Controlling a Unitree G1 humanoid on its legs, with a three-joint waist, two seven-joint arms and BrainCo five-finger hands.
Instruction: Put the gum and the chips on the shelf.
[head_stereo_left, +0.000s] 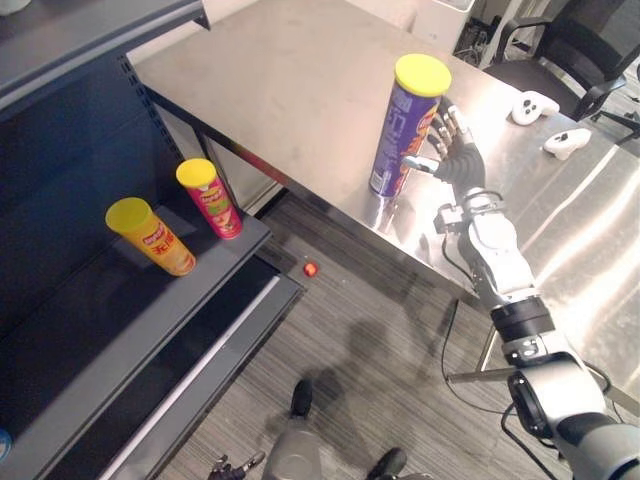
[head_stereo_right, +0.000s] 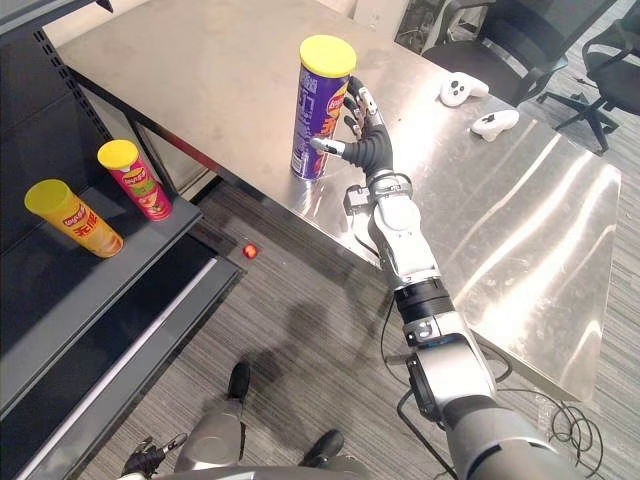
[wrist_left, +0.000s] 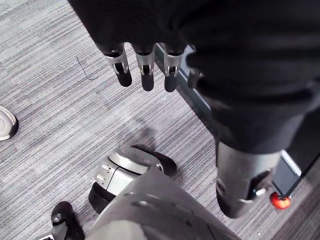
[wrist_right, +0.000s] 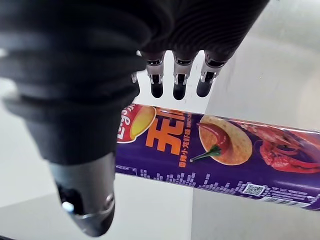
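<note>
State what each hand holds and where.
Nothing held. The right hand is open beside the purple chips can, the left hand open over the floor.

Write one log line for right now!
right hand: open by purple can; purple can: upright on table; left hand: open; yellow can, red can: on shelf

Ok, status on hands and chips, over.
Right hand open beside upright purple chips can on steel table, no grip. Left hand open, down by floor. On shelf: yellow can, red can. Small red ball on floor below.
</note>
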